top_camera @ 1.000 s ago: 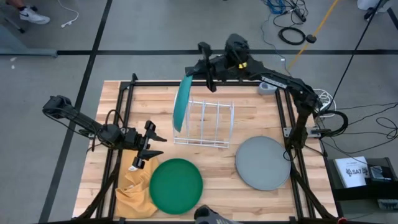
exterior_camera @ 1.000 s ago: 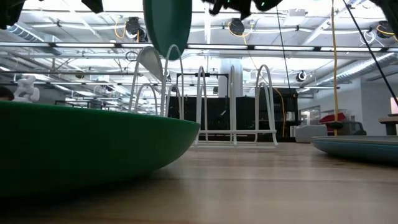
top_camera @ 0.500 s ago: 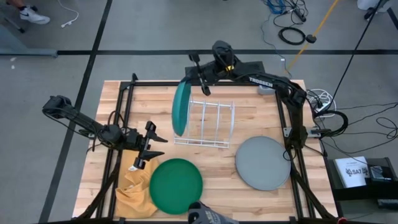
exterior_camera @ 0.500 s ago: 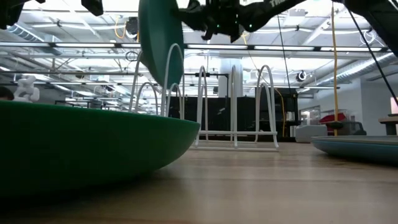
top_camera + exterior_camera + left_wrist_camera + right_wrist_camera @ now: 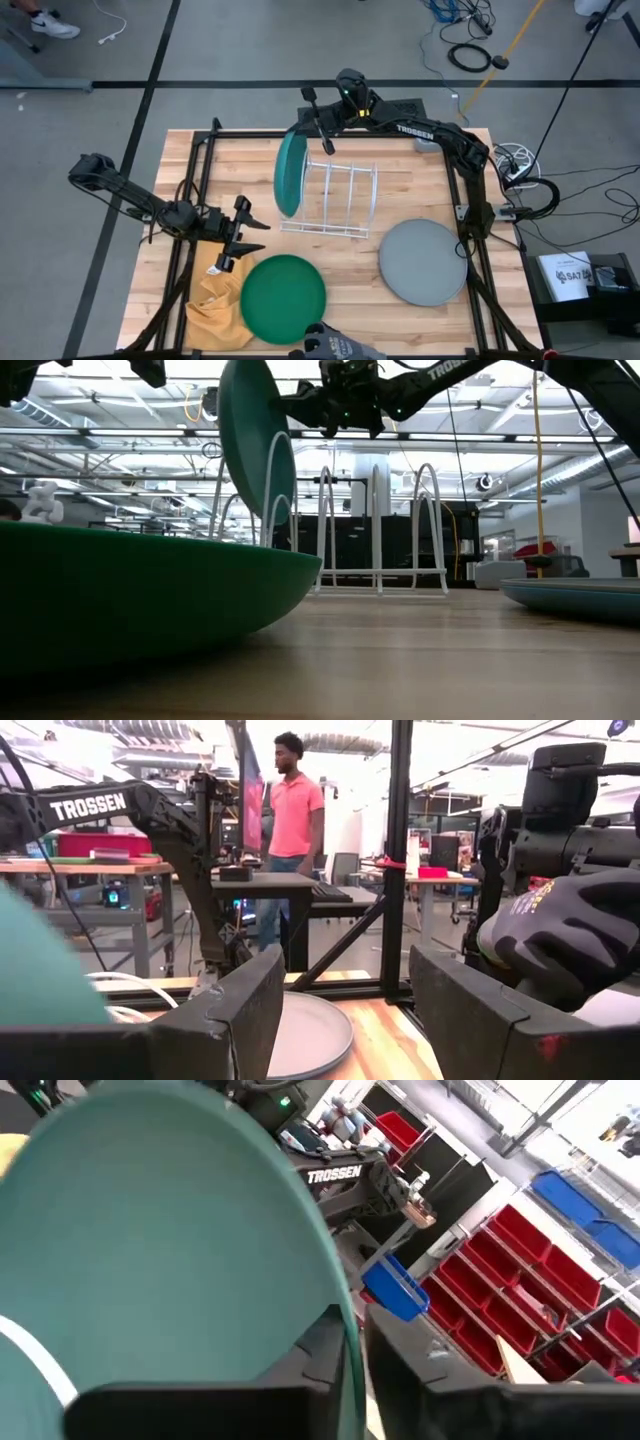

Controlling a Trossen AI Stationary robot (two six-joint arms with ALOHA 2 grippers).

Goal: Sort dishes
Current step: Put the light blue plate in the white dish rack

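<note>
The teal plate (image 5: 290, 173) stands on edge at the left end of the white wire rack (image 5: 340, 195). It also shows in the low view (image 5: 255, 440), leaning among the wires. My right gripper (image 5: 312, 120) is at the plate's far upper rim, shut on it. The dark green plate (image 5: 284, 298) lies flat at the near edge, partly on the mustard cloth (image 5: 212, 300). The grey plate (image 5: 423, 262) lies flat at the right. My left gripper (image 5: 245, 232) is open and empty over the cloth's far end. The light blue plate is out of view. My right gripper pinches the teal plate's rim (image 5: 350, 1335) between its two fingers, one on each face, at the plate's upper far part. The fingers come from the table's far right, slanting down. The plate stands on edge, a little tilted, its lower part between the rack's wires (image 5: 270, 490).
A gloved hand (image 5: 330, 345) reaches in at the near edge beside the dark green plate, and shows close by in the left wrist view (image 5: 570, 930). A person (image 5: 295, 820) stands in the room beyond. The rack's other slots (image 5: 350, 190) are empty. Black frame rails (image 5: 455, 190) border the table.
My right gripper has gone toward the table's left edge and down, still holding the teal plate. The plate has sunk between the rack's left-end wires and turned more upright. The gloved hand has come further in at the near edge.
</note>
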